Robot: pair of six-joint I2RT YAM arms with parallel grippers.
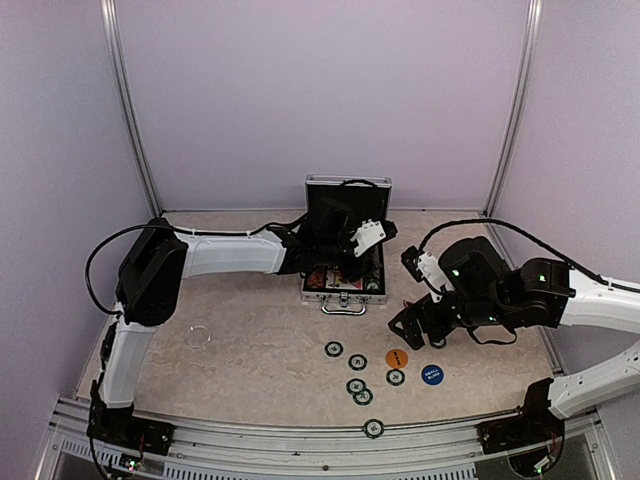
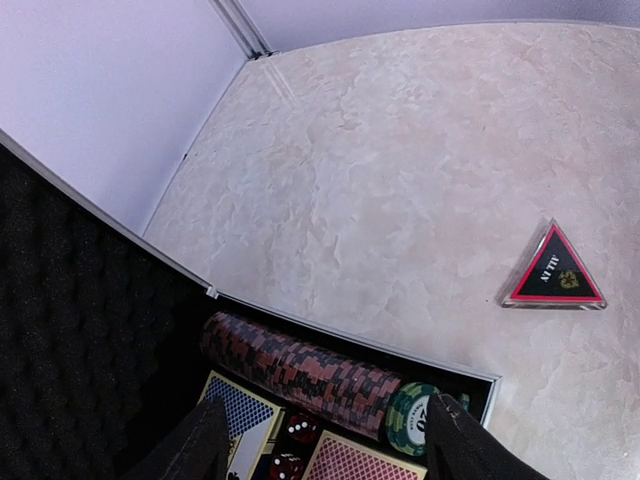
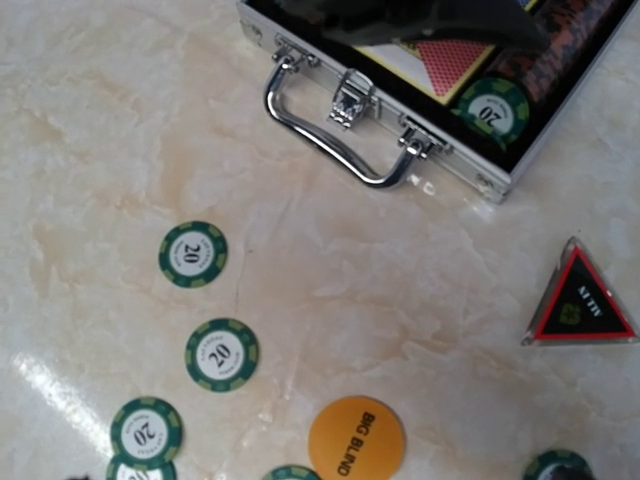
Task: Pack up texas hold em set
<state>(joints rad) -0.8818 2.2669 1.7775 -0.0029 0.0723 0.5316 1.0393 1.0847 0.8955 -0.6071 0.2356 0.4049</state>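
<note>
The silver case (image 1: 347, 203) of the texas hold em set stands open mid-table, lid upright. Inside lie a row of red chips (image 2: 300, 368), one green chip (image 2: 412, 420) at its end, card decks (image 2: 365, 462) and red dice (image 2: 297, 431). My left gripper (image 2: 330, 455) hangs open over them, holding nothing; from above the left gripper (image 1: 345, 265) covers the case. My right gripper (image 1: 418, 333) is open above the loose chips, right of the case. Loose on the table are several green chips (image 3: 193, 254), an orange disc (image 3: 357, 441), a blue disc (image 1: 432, 375) and the dark triangular marker (image 3: 580, 305).
A small clear ring (image 1: 199, 336) lies on the table at the left. One green chip (image 1: 373, 428) sits on the front rail. The case handle (image 3: 335, 125) faces the loose chips. Purple walls close in the back and both sides.
</note>
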